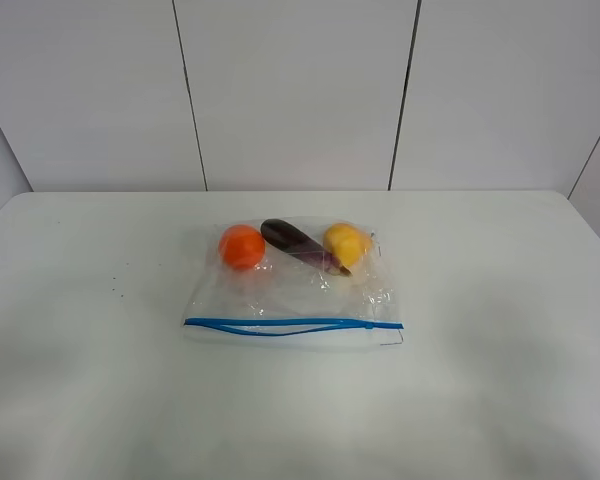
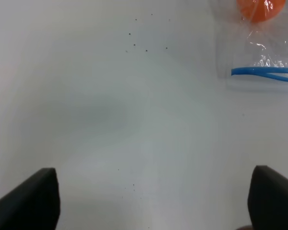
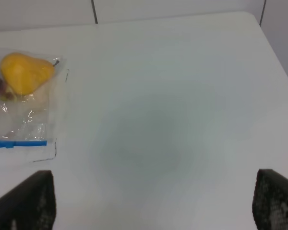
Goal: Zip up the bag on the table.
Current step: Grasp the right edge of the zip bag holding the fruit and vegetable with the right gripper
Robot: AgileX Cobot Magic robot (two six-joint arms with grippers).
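**Status: jaws wide, nothing held**

The left gripper (image 2: 153, 203) and right gripper (image 3: 153, 203) are both released, spread wide over the desk (image 1: 500, 380) and touching nothing. The bag (image 1: 295, 290) lies flat mid-desk between them. Its long axis runs left to right, with the blue zipper strip (image 1: 280, 325) along the side nearest the high camera.
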